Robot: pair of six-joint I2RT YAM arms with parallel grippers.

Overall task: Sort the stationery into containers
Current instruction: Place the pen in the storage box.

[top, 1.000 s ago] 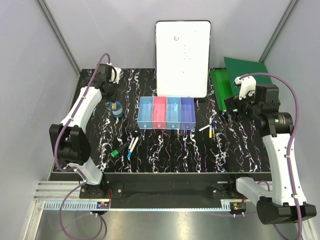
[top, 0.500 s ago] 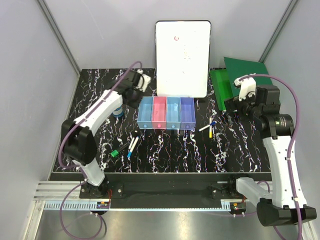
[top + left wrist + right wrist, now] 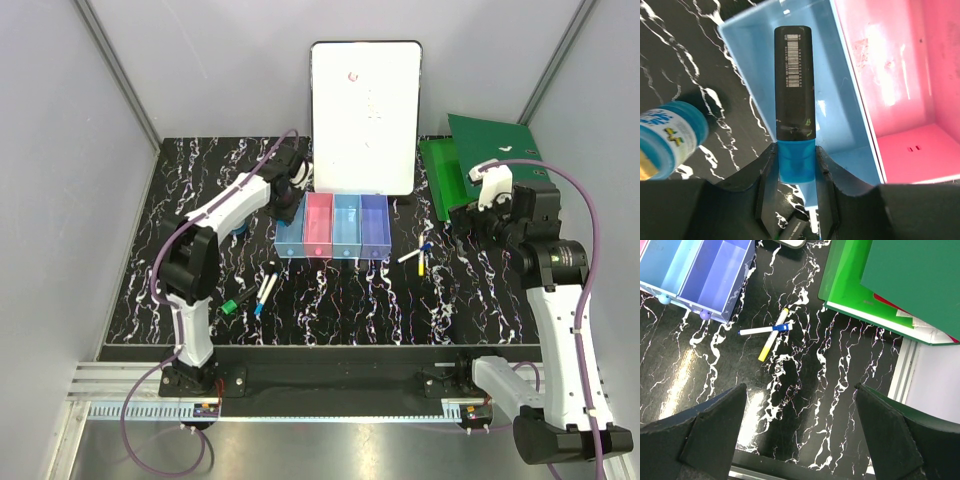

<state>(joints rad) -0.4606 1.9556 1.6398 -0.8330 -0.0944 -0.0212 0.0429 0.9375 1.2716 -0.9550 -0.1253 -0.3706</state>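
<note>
While the left gripper (image 3: 796, 172) clamps the blue end of a black marker (image 3: 794, 85), the barrel points down over the leftmost light blue bin (image 3: 845, 120), beside the pink bin (image 3: 900, 75); whether its tip touches the bin floor cannot be told. A blue bottle stands just left of that bin, cut off by the frame edge. The right gripper (image 3: 800, 440) hangs with fingers (image 3: 710, 427) spread wide, holding nothing, over the black marbled table (image 3: 350, 300). Ahead of it a blue-ended pen (image 3: 762, 330) and a yellow-ended pen (image 3: 771, 342) lie crossed, between the purple-blue bin (image 3: 715, 275) and the green binder (image 3: 850, 290). A green-black marker (image 3: 238, 301) and slim pens (image 3: 267, 287) lie nearer the front edge. Grey walls close both sides; a white board (image 3: 365, 115) leans behind the bins
</note>
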